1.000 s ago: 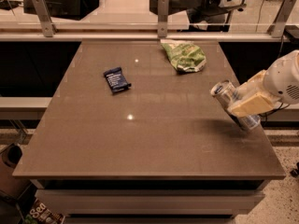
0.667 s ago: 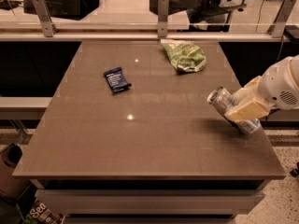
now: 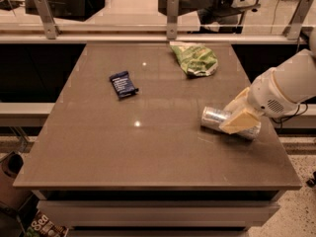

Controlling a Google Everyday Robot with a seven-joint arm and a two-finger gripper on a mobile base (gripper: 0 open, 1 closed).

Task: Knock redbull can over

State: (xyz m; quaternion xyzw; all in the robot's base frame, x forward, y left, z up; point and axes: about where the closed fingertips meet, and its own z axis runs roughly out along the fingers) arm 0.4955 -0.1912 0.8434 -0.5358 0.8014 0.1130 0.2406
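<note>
The redbull can (image 3: 215,118) is a slim silver can lying on its side on the brown table (image 3: 148,147), toward the right edge, with its top end pointing left. My gripper (image 3: 238,116) reaches in from the right on a white arm (image 3: 284,88) and sits over the right half of the can, hiding that part.
A green chip bag (image 3: 195,59) lies at the back of the table, right of centre. A small dark blue snack bar wrapper (image 3: 123,84) lies to the left of centre. A railing with metal posts (image 3: 171,16) runs behind the table. The table's right edge is close to the can.
The can was tilted and raised at the gripper; it has tipped down to the left and now lies flat on the table. The gripper has come lower with it.
</note>
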